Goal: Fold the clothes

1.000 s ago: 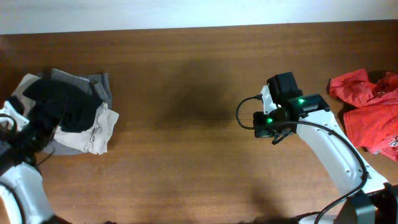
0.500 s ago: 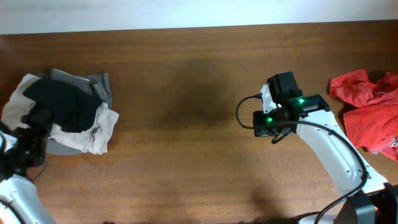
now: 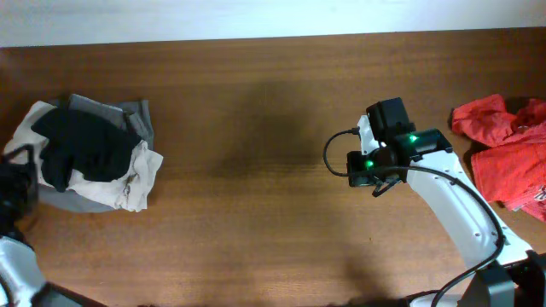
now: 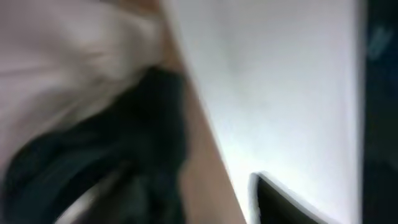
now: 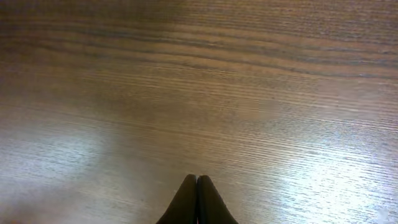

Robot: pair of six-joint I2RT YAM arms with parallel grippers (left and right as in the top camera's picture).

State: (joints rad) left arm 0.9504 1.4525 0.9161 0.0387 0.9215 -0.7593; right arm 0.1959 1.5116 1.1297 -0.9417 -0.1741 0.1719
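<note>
The clothes, a black T-shirt [image 3: 85, 147], lie crumpled on top of a pile at the table's left end. In the left wrist view the clothes are a dark smear [image 4: 118, 162] close to the lens. My left gripper [image 3: 19, 179] is at the pile's left edge, by the table's end. That view is too blurred to show its jaws or any hold on the fabric. My right gripper [image 5: 197, 182] is shut on nothing and hovers over bare wood. In the overhead view the right gripper [image 3: 352, 166] sits right of centre, far from the T-shirt.
Beige [image 3: 128, 183] and grey [image 3: 141, 119] garments lie under the black T-shirt. A bright red garment [image 3: 503, 153] is heaped at the table's right end. A pale wall runs along the far edge.
My left arm has drawn back from over the pile, leftward and toward the table's near-left corner. The right arm has stayed still.
</note>
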